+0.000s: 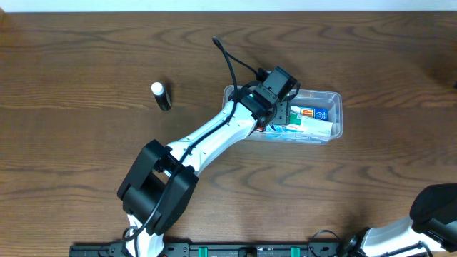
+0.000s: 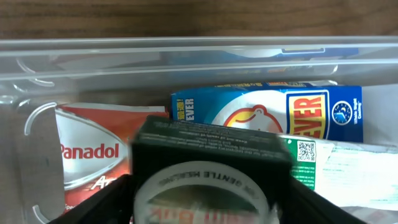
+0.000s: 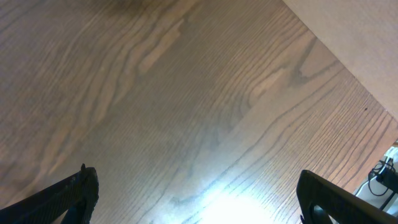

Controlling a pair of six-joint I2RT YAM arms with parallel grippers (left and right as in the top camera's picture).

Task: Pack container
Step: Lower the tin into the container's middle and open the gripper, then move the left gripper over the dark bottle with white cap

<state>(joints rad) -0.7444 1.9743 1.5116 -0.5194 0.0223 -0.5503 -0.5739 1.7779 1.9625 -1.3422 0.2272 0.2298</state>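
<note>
Container (image 1: 335, 118), overhead view: it is seen right of centre on the surface (image 1: 86, 185), long axis running left to right. The left hand (image 1: 277, 114) is poised over its left end, and the right arm (image 1: 428, 214) is parked well apart.

Left wrist view: a dark box (image 2: 211, 149) is framed between the fingers (image 2: 99, 202) above packed cartons (image 2: 280, 112). Whether it is grasped or released cannot be told.

Right wrist view: the right hand (image 3: 196, 183) is spread, empty.

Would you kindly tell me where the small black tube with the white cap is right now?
In the overhead view, the black tube lies on the wooden table, left of the clear container and outside it.
</note>
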